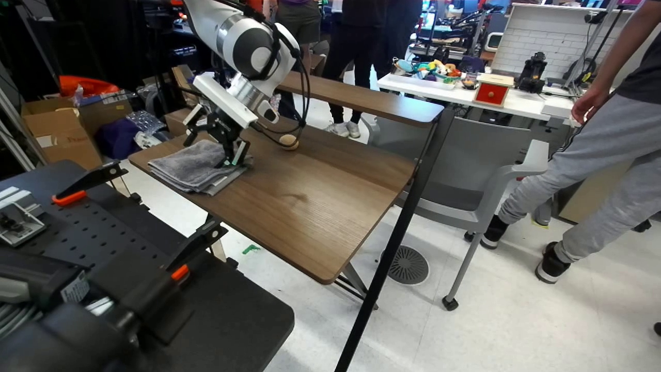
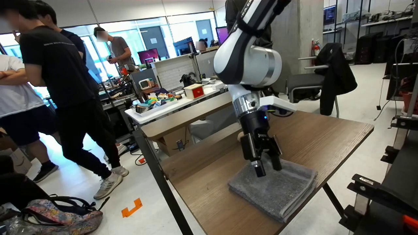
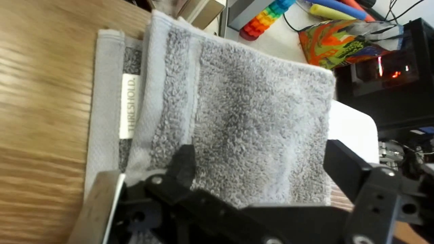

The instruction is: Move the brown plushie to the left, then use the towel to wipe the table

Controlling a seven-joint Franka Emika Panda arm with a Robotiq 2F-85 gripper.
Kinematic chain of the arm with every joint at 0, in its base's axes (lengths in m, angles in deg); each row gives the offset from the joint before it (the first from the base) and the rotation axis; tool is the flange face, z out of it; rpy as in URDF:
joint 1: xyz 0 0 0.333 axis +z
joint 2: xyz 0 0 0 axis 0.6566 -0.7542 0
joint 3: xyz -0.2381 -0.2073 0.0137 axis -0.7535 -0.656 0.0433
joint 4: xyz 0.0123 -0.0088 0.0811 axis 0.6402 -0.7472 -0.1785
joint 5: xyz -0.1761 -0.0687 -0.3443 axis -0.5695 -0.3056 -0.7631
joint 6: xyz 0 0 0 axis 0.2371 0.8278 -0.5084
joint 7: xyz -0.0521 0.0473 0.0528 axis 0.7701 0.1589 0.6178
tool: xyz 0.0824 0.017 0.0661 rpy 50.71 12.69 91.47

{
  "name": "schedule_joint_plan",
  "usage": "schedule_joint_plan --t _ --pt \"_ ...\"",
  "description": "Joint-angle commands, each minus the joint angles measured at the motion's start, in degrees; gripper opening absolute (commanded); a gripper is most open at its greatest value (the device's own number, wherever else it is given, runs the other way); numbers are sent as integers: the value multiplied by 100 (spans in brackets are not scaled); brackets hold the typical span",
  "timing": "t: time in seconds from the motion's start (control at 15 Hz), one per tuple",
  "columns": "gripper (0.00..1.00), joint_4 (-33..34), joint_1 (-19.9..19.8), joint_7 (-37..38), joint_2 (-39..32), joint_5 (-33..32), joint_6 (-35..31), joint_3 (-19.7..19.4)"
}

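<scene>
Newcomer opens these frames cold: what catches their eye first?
Probably the big white-and-black robot arm, angled down over the brown table, its open hand at the folded grey towel near the table's edge. Next, maybe the small tan plushie alongside on the same top. In the wrist view, a rainbow-coloured object pops beyond the towel.
</scene>
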Motion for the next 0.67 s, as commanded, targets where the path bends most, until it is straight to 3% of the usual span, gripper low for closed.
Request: schedule_joint_plan --t 0.0,0.27,0.6 --pt "100 -149 -48 395 171 41 -227 -658" --pt "100 -18 -85 729 -27 -186 -818 -1359" --pt "100 -36 -125 1082 46 -323 -1402 -1788"
